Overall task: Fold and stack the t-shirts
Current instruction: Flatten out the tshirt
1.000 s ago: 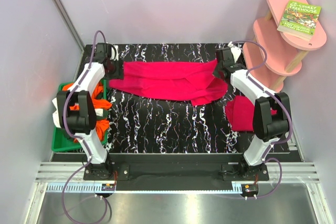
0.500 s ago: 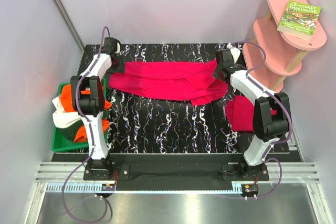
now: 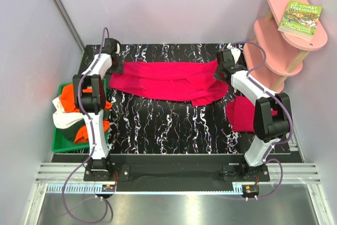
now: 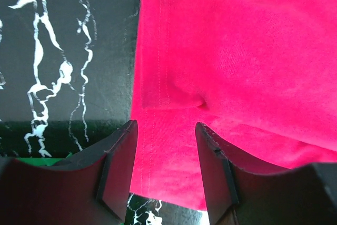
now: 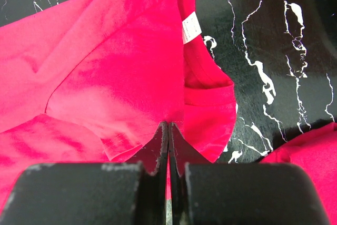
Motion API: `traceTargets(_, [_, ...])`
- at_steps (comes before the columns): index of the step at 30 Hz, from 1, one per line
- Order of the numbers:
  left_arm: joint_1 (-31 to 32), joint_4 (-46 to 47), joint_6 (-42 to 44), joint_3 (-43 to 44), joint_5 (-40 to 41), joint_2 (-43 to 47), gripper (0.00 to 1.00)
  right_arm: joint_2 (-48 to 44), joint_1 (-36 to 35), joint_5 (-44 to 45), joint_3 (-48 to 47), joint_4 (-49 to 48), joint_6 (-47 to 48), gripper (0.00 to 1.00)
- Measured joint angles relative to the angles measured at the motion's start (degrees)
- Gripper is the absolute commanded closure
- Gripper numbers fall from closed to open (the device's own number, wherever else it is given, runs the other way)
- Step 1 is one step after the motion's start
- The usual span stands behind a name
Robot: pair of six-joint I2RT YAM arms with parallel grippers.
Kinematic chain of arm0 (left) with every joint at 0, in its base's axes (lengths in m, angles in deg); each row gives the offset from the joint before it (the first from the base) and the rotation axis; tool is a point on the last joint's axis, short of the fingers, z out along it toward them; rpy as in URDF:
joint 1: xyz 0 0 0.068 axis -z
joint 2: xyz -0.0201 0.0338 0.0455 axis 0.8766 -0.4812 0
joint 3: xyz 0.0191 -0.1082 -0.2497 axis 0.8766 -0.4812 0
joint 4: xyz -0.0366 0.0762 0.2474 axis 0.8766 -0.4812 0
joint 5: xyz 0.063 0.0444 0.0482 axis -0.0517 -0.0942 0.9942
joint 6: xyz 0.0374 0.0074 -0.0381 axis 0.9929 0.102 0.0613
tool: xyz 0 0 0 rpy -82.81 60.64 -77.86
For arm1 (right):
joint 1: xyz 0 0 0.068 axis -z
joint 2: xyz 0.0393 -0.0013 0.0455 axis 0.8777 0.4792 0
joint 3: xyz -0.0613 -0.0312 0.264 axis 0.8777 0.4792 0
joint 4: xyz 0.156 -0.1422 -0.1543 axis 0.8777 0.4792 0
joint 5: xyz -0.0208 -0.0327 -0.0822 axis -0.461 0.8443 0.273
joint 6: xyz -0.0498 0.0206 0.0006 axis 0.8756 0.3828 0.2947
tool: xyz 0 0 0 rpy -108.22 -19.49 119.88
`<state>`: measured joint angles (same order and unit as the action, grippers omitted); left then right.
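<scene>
The right gripper (image 5: 168, 126) is pinched tight on the crimson t-shirt (image 3: 168, 80) beside its collar. A white neck label (image 5: 189, 27) lies just ahead of its fingertips, the print too small to read. The left gripper (image 4: 166, 125) hangs with jaws apart over the shirt's stitched hem. Well off to the right gripper's right, a book (image 3: 300, 17) reads "Storey Treehouse".

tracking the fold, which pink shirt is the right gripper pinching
The long pink shirt stretched across the table's far side; the other pink shirt lies folded at the right edge, not gripped.
</scene>
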<state>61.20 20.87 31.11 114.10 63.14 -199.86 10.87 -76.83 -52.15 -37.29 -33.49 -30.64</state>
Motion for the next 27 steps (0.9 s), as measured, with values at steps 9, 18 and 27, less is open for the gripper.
traceTargets(9, [-1.8, -1.3, 0.1, 1.3, -0.1, -3.1, 0.64, 0.0, 0.0, 0.0, 0.0, 0.0, 0.1, 1.0])
traceTargets(18, [-2.1, -1.6, 0.0, 1.4, -0.4, -3.2, 0.49, 0.0, -0.1, 0.0, 0.2, 0.0, 0.0, 1.0])
traceTargets(27, [-2.1, -1.3, 0.0, 4.3, -0.6, -3.5, 0.5, 0.0, -0.3, 0.0, 0.6, 0.0, 0.0, 1.0])
